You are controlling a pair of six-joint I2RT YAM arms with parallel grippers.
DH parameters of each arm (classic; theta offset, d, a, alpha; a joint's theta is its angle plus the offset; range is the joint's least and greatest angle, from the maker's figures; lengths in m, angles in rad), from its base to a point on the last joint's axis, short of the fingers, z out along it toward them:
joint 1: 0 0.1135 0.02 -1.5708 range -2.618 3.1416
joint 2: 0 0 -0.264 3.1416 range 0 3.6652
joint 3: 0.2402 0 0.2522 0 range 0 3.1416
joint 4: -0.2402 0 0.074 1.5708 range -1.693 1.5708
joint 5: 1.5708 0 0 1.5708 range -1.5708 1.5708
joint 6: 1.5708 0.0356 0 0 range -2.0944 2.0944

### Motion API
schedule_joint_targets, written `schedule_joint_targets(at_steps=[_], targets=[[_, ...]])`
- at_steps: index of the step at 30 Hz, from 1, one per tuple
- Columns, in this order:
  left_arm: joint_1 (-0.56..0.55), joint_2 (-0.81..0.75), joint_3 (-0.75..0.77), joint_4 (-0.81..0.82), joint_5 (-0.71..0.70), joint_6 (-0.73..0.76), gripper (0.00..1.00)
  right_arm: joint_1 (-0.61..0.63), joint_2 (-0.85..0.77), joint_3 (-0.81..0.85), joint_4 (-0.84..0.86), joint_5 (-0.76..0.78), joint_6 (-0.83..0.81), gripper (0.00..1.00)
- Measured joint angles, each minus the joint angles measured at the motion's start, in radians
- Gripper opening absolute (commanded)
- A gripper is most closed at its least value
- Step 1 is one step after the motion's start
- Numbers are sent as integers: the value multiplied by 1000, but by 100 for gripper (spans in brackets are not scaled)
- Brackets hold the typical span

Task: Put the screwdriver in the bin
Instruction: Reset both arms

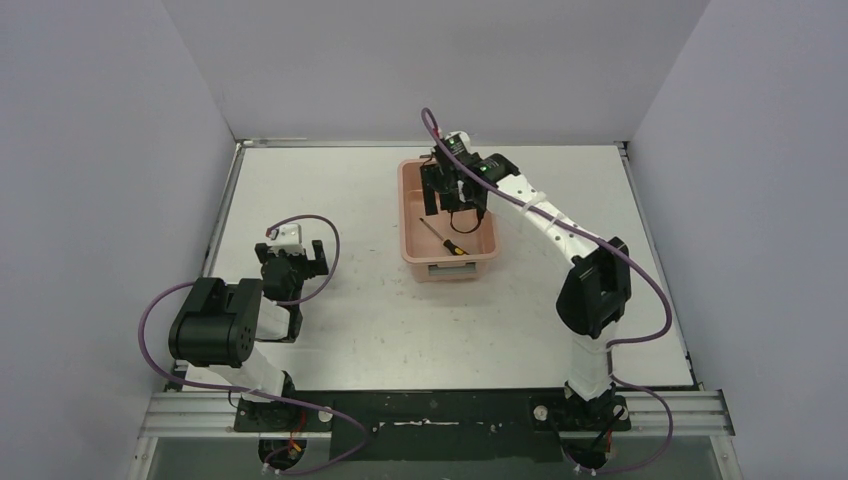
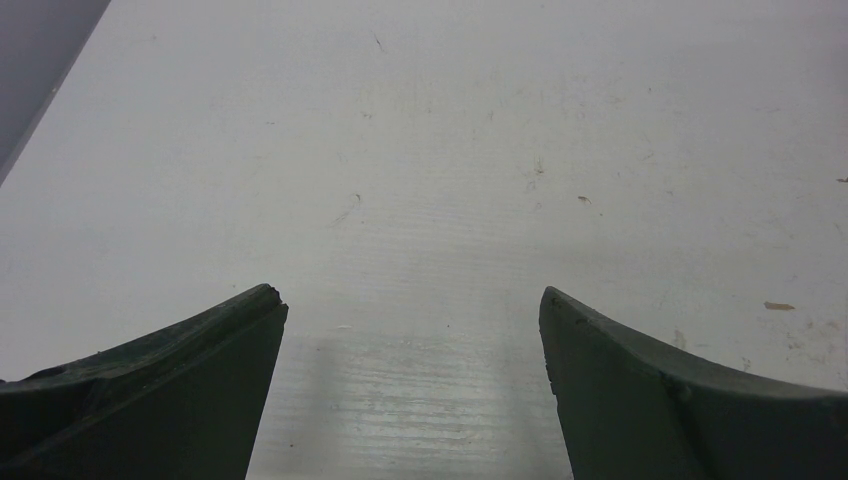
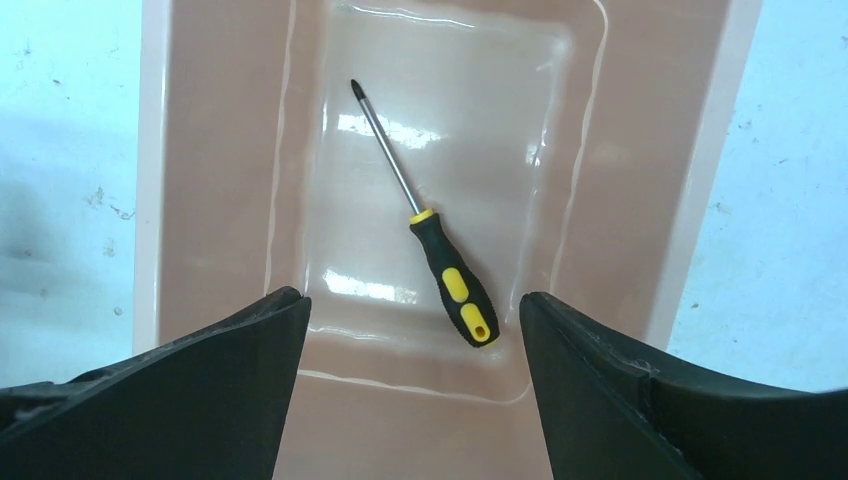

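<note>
The screwdriver [image 1: 444, 238] lies flat on the floor of the salmon-pink bin [image 1: 408, 215], at the table's middle back. In the right wrist view the screwdriver [image 3: 450, 282] shows its yellow-and-black handle toward me and its shaft pointing away, inside the bin [image 3: 220, 150]. My right gripper [image 1: 455, 195] hangs above the bin's far half, open and empty; in its own view the right gripper [image 3: 412, 310] has its jaws wide apart above the handle, not touching it. My left gripper [image 1: 292, 262] is open and empty over bare table [image 2: 410, 300].
The white table [image 1: 330, 330] carries only the bin. Grey walls enclose the left, back and right sides. A black rail runs along the near edge by the arm bases.
</note>
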Motion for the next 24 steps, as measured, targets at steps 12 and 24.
schedule_joint_targets(at_steps=[12, 24], targets=[[0, 0, 0, 0, 0, 0, 97, -25, -15, 15, -60, 37, -24, 83], [0, 0, 0, 0, 0, 0, 97, -289, -181, -128, -42, 8, -95, 85]])
